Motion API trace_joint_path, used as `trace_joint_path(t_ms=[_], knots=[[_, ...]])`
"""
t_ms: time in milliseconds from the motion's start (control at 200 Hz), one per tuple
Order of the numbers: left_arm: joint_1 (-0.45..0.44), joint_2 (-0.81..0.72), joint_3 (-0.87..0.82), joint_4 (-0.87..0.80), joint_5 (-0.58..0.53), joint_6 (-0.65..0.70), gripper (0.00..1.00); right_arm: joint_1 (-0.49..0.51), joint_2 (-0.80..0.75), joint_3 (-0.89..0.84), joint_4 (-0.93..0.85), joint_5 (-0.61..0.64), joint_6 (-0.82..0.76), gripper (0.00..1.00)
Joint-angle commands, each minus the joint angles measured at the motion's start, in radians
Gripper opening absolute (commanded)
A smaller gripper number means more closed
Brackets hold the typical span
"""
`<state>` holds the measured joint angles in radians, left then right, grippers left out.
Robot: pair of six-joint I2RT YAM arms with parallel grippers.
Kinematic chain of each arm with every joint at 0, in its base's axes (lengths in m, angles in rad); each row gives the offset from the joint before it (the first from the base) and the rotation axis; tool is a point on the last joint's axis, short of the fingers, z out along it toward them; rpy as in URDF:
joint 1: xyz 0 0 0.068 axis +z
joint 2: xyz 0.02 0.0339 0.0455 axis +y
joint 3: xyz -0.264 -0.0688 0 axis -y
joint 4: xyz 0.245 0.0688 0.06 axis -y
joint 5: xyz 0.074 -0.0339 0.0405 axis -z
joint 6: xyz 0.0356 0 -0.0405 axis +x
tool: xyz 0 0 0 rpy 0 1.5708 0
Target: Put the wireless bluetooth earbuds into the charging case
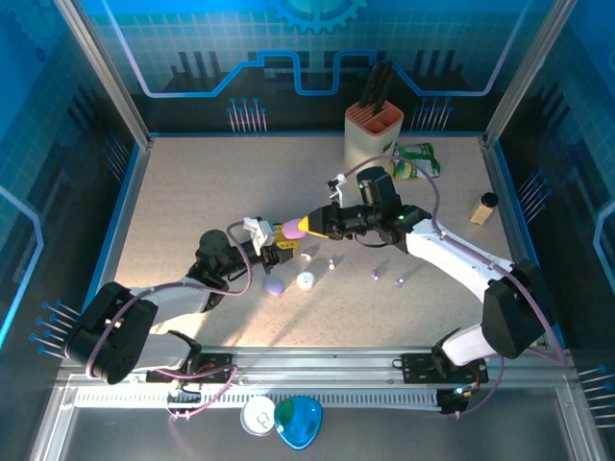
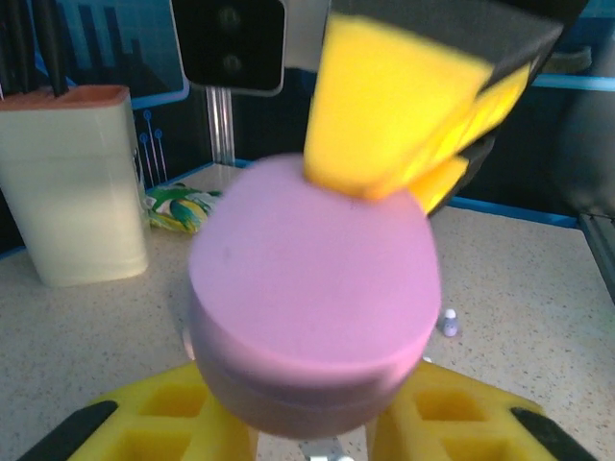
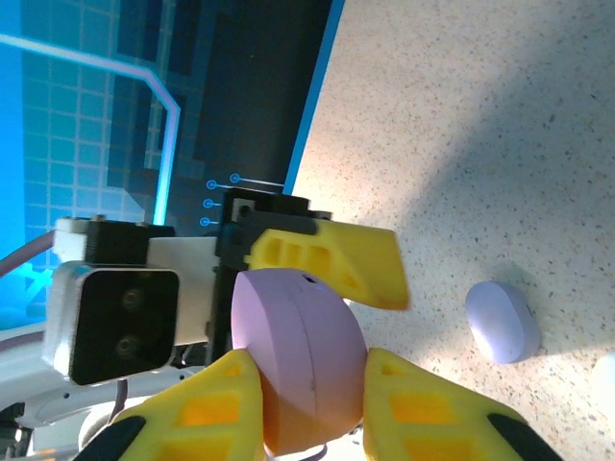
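Pink charging case [image 2: 312,288] is pinched mid-air by left gripper [image 2: 307,423] and right gripper [image 3: 312,403], both clenched on it. Lid looks closed. Earbuds [image 1: 375,276] lie loose at 4 o'clock from it; the next move calls for opening the lid.

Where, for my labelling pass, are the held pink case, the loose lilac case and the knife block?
held pink case [image 3: 298,355], right wrist view, middle of its rounded shell
loose lilac case [image 1: 273,285], top external view, its top
knife block [image 1: 370,144], top external view, cream front wall
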<state>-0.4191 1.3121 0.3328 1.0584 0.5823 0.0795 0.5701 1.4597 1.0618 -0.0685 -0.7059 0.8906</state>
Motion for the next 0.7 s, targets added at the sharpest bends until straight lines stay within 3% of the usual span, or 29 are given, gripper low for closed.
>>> trace_joint_path(t_ms=[0, 150, 385, 520, 695], knots=[[-0.003, -0.014, 0.014, -0.004, 0.03, 0.015, 0.27, 0.004, -0.002, -0.019, 0.056, -0.041, 0.008, 0.19], [-0.004, -0.023, 0.011, -0.016, 0.024, 0.024, 0.34, -0.02, -0.014, -0.045, 0.065, -0.003, 0.011, 0.12], [-0.004, -0.06, -0.012, -0.065, -0.006, 0.049, 0.7, -0.097, -0.036, -0.117, 0.071, 0.059, 0.005, 0.13], [-0.004, -0.104, -0.021, -0.159, -0.017, 0.077, 0.84, -0.185, -0.048, -0.21, 0.072, 0.117, -0.013, 0.13], [-0.004, -0.171, -0.01, -0.332, -0.045, 0.126, 0.93, -0.29, -0.069, -0.284, -0.048, 0.262, -0.129, 0.16]])
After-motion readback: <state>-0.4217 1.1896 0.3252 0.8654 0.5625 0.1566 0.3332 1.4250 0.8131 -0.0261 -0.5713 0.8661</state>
